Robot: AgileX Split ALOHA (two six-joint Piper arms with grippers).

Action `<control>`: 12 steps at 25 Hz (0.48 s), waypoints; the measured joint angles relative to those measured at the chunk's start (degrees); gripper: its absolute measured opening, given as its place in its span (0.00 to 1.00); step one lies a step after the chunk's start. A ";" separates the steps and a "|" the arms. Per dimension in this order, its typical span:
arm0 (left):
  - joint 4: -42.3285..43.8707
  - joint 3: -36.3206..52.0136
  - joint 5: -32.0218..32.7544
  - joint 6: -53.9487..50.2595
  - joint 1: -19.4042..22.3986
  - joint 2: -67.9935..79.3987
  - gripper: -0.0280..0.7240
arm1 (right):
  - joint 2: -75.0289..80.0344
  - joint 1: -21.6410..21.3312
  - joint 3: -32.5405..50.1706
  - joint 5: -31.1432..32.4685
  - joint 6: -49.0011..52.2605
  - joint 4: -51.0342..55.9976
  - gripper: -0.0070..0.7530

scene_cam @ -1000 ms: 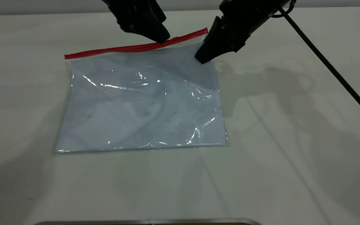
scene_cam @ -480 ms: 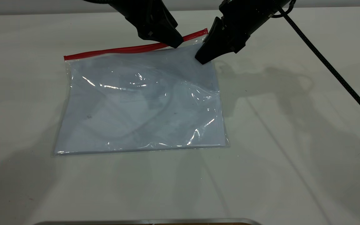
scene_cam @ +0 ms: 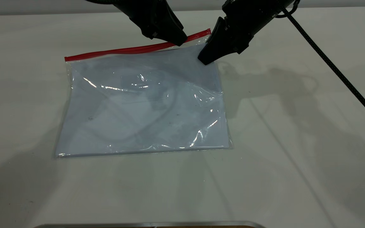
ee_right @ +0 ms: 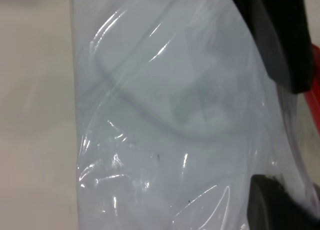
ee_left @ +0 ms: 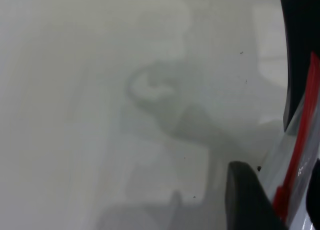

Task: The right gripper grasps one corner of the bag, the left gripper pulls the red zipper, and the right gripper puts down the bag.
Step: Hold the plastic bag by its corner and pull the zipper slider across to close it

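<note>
The bag (scene_cam: 144,104), a clear pouch with white sheets inside, lies flat on the white table. The red zipper (scene_cam: 122,50) runs along its far edge. My right gripper (scene_cam: 204,58) is shut on the corner of the bag (scene_cam: 206,35) at the zipper's right end, and that corner is raised slightly. In the right wrist view one of its fingers (ee_right: 274,205) lies against the plastic (ee_right: 165,115). My left gripper (scene_cam: 179,40) is on the zipper close beside it. In the left wrist view its fingers (ee_left: 245,200) straddle the red strip (ee_left: 302,135), with the slider tab (ee_left: 280,197) between them.
A black braided cable (scene_cam: 334,69) trails from the right arm across the table's right side. A metal edge (scene_cam: 150,224) shows at the near border. Bare white table (scene_cam: 296,142) lies around the bag. The left gripper (ee_right: 285,35) also shows in the right wrist view.
My left gripper has slid right along the red zipper towards the held corner and come down slightly. The right gripper and the bag have stayed almost still.
</note>
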 joint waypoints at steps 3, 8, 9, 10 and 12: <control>0.00 0.00 0.00 -0.26 0.00 0.00 0.43 | 0.00 0.00 0.00 0.00 0.00 0.00 0.05; 0.00 0.00 0.00 -0.52 0.00 0.05 0.41 | 0.00 0.00 0.00 0.00 0.00 0.00 0.05; 0.00 0.00 0.00 -0.51 0.00 0.12 0.40 | 0.00 0.00 0.00 0.00 0.00 0.00 0.05; -0.06 0.00 0.00 -0.58 0.00 0.31 0.41 | 0.00 0.00 0.00 0.00 0.00 0.00 0.05; -0.25 0.00 0.00 -0.64 0.00 0.95 0.41 | 0.00 0.00 0.00 0.00 0.00 0.00 0.05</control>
